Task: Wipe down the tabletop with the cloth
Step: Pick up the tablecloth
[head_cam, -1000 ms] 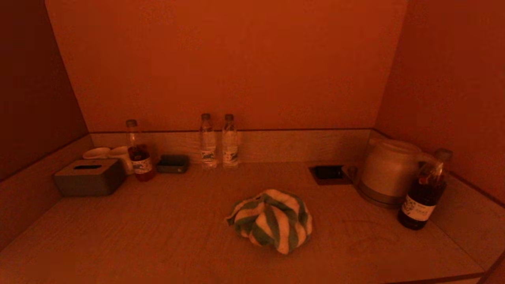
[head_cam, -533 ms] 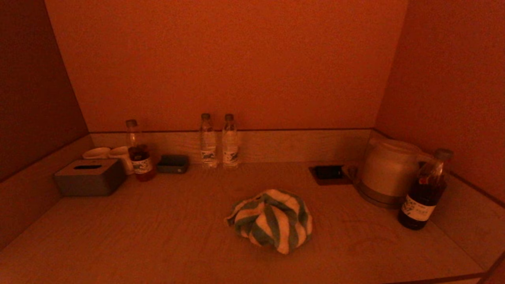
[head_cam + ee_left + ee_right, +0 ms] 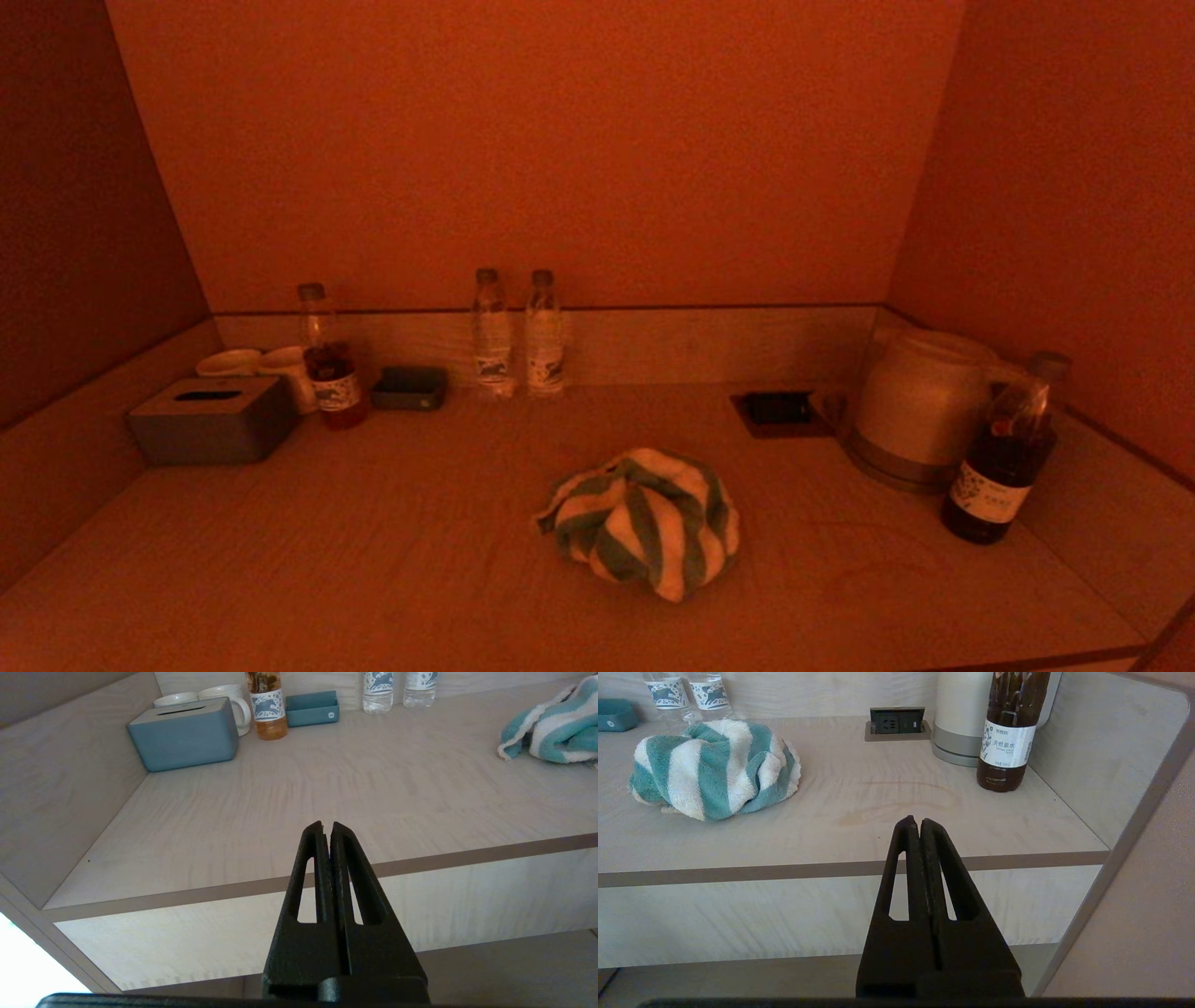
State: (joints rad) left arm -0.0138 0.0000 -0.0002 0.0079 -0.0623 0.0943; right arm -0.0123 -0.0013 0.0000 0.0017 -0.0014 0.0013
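A crumpled teal-and-white striped cloth (image 3: 641, 521) lies on the light wooden tabletop (image 3: 392, 541), a little right of its middle. It also shows in the right wrist view (image 3: 712, 769) and at the edge of the left wrist view (image 3: 556, 725). A faint brownish stain (image 3: 896, 802) marks the tabletop between the cloth and the dark bottle. My left gripper (image 3: 327, 825) is shut and empty, in front of the table's front edge on the left. My right gripper (image 3: 915, 821) is shut and empty, in front of the front edge on the right. Neither gripper shows in the head view.
At the back left stand a tissue box (image 3: 213, 420), cups (image 3: 280, 366), a tea bottle (image 3: 329, 359) and a small tray (image 3: 409, 386). Two water bottles (image 3: 518, 334) stand mid-back. A socket (image 3: 777, 411), a kettle (image 3: 920, 403) and a dark bottle (image 3: 1008, 453) stand right. Walls enclose three sides.
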